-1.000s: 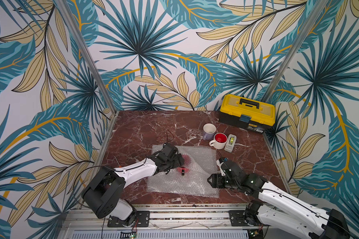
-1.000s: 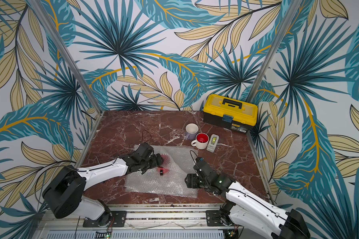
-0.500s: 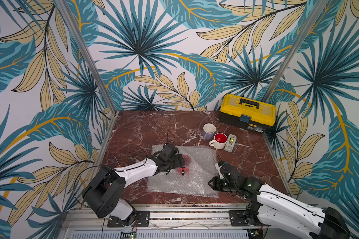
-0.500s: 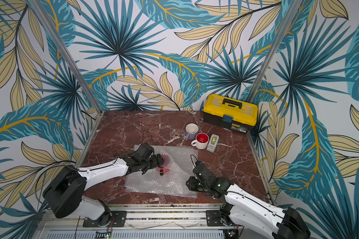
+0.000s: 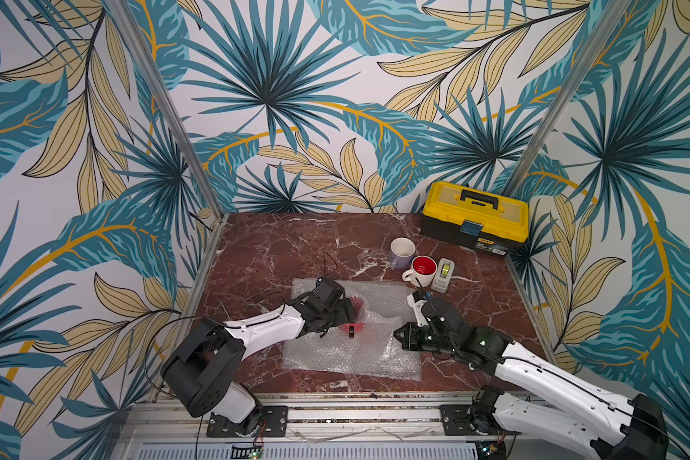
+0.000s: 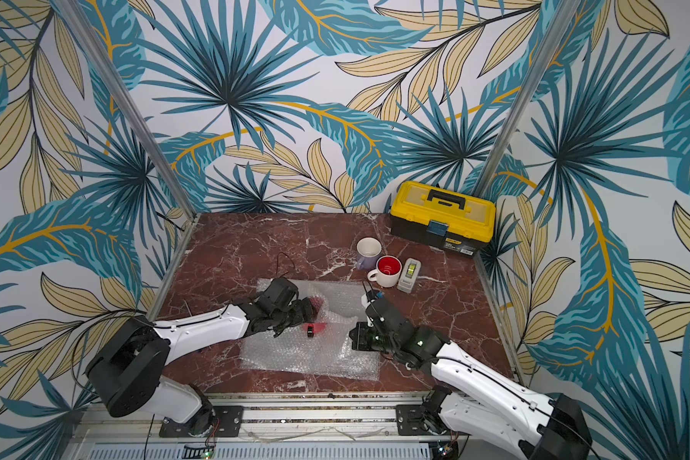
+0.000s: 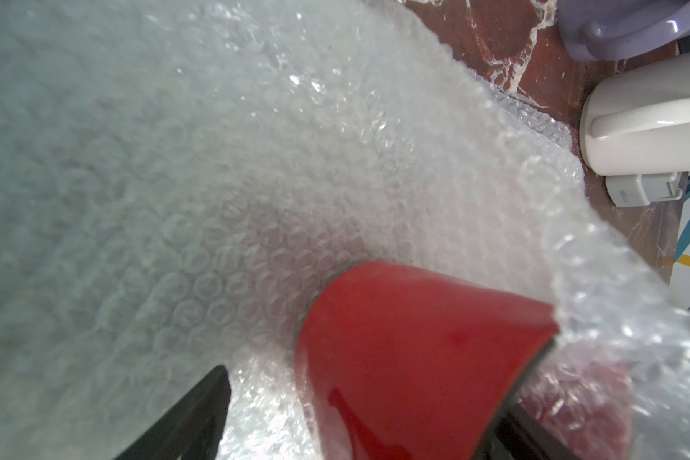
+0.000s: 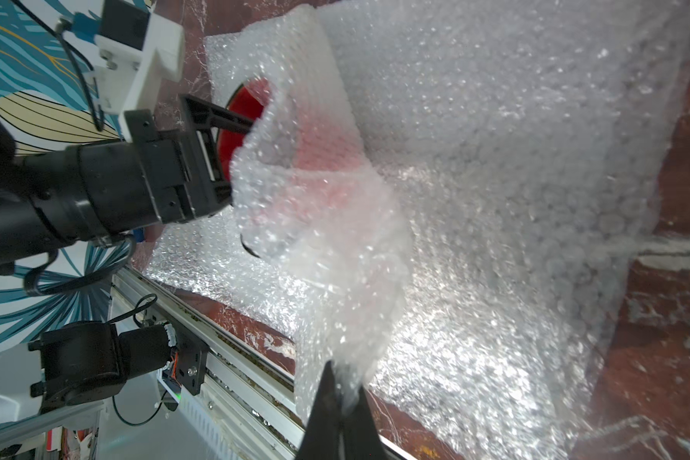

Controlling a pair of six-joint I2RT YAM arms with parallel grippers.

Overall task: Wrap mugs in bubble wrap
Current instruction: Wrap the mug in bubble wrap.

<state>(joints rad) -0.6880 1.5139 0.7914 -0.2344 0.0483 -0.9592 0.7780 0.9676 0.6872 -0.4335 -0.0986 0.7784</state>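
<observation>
Right gripper (image 8: 341,378): jaws together, pinched on a bunched fold of the bubble wrap (image 8: 494,159). In the right wrist view I see the fold rise from the pinch and drape over part of the red mug (image 7: 415,358)

Left gripper (image 5: 353,316): jaws wide apart, red mug between them. In the left wrist view one finger (image 7: 530,398) lies against the mug, and the other finger (image 7: 192,414) stands clear of it, with wrap showing in the gap

Red mug: on the sheet, towards the left arm's side, partly under the lifted wrap. I read it as lying on its side, mouth towards the left gripper

Sheet: apart from the raised fold it lies flat on the counter (image 5: 279,247), between the two arms, in both top views

Further back on the counter, off the sheet: lavender mug (image 5: 401,253) and white mug with red inside (image 5: 423,271), both upright and bare, just beside each other. The grey spirit level (image 5: 443,275) sits just beside the white mug

Back right corner: yellow toolbox (image 5: 475,217), lid down
</observation>
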